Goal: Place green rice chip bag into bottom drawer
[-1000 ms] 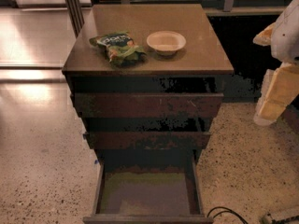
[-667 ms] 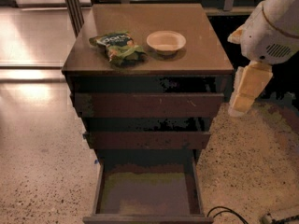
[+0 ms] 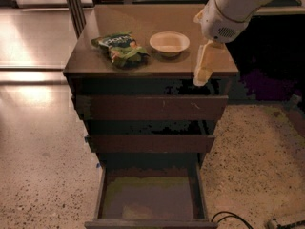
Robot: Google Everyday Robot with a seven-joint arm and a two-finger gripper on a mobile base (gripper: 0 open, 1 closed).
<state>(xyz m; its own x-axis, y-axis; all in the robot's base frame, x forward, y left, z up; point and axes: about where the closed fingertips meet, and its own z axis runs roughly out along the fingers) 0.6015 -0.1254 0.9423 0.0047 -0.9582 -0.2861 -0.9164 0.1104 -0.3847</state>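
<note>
Approach is the step as I judge it: the gripper [image 3: 201, 78] hangs over the near right corner of the cabinet top [image 3: 143, 20], right of the cream bowl [image 3: 169, 43]. It is spread fully open. The green rice chip bag [image 3: 121, 48] lies on the near left part of the top, just left of the bowl and well apart from the gripper.

To do this well I would travel left high enough to pass over the bowl, then come straight down on the bag's crinkled middle. Foil like that should slide and crush, so I would pinch a raised fold rather than press flat. The bag sits close to the top's near edge, and a sideways nudge could push it off.

For room, the far half of the top is open for swinging. The bottom drawer [image 3: 150, 199] stands pulled out toward the near side with a bare floor. The two upper drawers [image 3: 152, 108] sit above it, so I would carry the bag nearward past their fronts before lowering between the side walls. A cable [image 3: 228, 218] lies on the floor at near right.
</note>
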